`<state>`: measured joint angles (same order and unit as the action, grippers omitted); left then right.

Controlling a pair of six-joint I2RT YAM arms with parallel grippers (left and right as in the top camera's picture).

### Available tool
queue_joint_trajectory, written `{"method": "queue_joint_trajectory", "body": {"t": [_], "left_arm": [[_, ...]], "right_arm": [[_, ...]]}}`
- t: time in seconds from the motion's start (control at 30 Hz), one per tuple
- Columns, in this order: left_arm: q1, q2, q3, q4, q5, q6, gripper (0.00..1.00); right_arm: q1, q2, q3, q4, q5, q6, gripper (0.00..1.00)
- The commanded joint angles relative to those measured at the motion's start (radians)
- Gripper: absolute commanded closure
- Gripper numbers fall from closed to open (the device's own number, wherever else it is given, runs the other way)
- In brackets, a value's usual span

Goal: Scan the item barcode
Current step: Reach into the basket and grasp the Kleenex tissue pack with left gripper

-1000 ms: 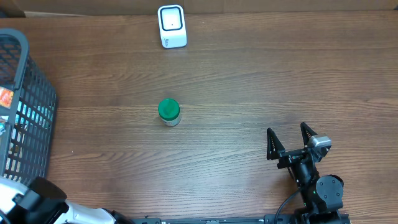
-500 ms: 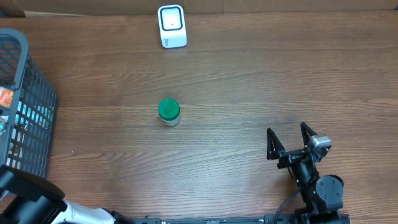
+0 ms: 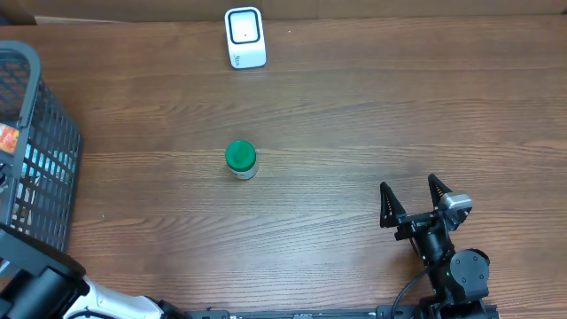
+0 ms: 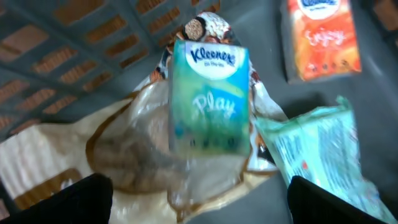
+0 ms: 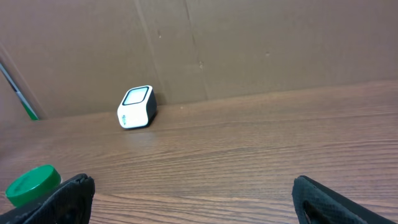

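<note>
My left gripper [image 4: 199,208] hangs open inside the grey basket [image 3: 40,151], its dark fingertips [image 4: 74,199] wide apart with nothing between them. Just beyond them lies a teal Kleenex tissue pack [image 4: 209,96] on a clear bag of brown contents [image 4: 130,155]. No barcode shows on any item. The white scanner [image 3: 244,37] stands at the table's far edge, and the right wrist view shows this scanner [image 5: 135,107] too. A green-lidded jar [image 3: 240,159] stands mid-table. My right gripper [image 3: 412,202] rests open near the front right, holding nothing.
Also in the basket are an orange tissue pack [image 4: 323,37] and a pale green packet [image 4: 323,152]. The left arm [image 3: 40,283] crosses the basket's near corner. A cardboard wall [image 5: 249,43] backs the table. The jar's green lid [image 5: 31,185] sits left of my right fingers.
The left arm has moved well down at the basket's near corner. The right arm, jar and scanner have not moved.
</note>
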<state>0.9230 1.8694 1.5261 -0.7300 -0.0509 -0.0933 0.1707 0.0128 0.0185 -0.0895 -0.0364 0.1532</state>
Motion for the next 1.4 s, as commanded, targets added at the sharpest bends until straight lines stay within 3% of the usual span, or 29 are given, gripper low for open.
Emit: {"method": "queue_joint_trajectory", "body": {"t": [0.0, 0.3, 0.47, 0.63, 0.93, 1.17, 1.37], "left_arm": [[-0.001, 0.076, -0.013, 0.041, -0.038, 0.027, 0.09], [-0.011, 0.157, -0.013, 0.145, -0.035, 0.05, 0.12], [-0.031, 0.157, -0.013, 0.192, -0.034, 0.049, 0.28], [-0.059, 0.157, -0.013, 0.204, -0.034, 0.049, 0.53], [-0.077, 0.207, -0.013, 0.202, -0.053, 0.049, 0.52], [-0.079, 0.212, -0.011, 0.195, -0.053, 0.049, 0.95], [-0.08, 0.191, 0.042, 0.119, -0.053, 0.048, 0.96]], "right_arm": [[-0.004, -0.01, -0.01, 0.006, 0.009, -0.003, 0.0], [-0.004, -0.01, -0.01, 0.006, 0.009, -0.003, 0.0], [-0.004, -0.01, -0.01, 0.006, 0.009, -0.003, 0.0], [-0.004, -0.01, -0.01, 0.006, 0.009, -0.003, 0.0], [-0.004, -0.01, -0.01, 0.006, 0.009, -0.003, 0.0], [-0.004, -0.01, -0.01, 0.006, 0.009, -0.003, 0.0], [-0.004, -0.01, -0.01, 0.006, 0.009, -0.003, 0.0]]}}
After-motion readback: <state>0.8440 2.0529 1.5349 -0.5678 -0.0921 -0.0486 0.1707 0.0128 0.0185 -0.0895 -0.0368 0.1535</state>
